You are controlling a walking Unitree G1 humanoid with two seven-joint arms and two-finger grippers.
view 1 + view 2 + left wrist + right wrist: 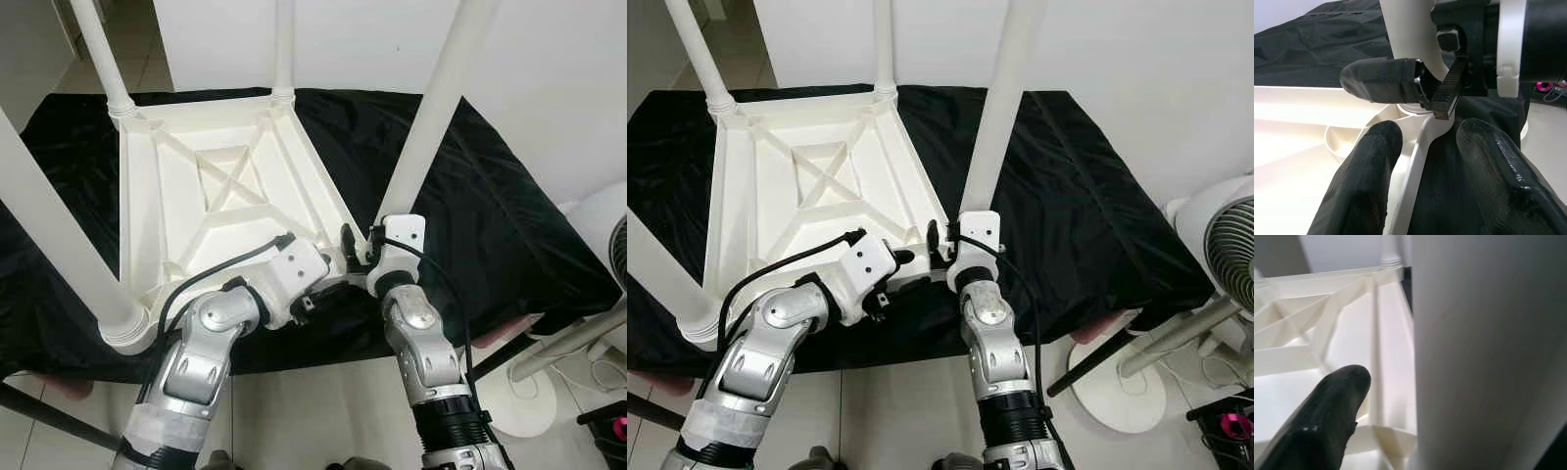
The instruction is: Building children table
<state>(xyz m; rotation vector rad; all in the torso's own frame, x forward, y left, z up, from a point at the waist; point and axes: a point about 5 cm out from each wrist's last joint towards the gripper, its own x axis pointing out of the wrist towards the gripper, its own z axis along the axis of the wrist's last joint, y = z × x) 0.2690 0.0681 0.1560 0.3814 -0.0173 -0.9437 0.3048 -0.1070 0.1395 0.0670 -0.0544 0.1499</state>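
Left gripper [328, 284]: near corner of the upturned table, fingers spread apart either side of the corner rim – the rim runs between them in the left wrist view, and no contact can be made out.
Right gripper [355, 250]: at the base of the near-right leg, just beside the left gripper; fingers open around the leg – one black finger [1322, 423] lies beside the white shaft.
Near-right leg [438, 103]: white, upright with a slight tilt, seated in the table's near-right corner socket.
Table [186, 196]: white plastic, upside down on the black cloth, ribbed underside with a cross brace facing up.
Other legs: near-left leg [54, 245] and two far legs [98, 49] standing up from their corners.
Black cloth [490, 215]: spread over the worktop under the table.
Fan [1225, 250]: white, on the floor at the right, off the cloth.
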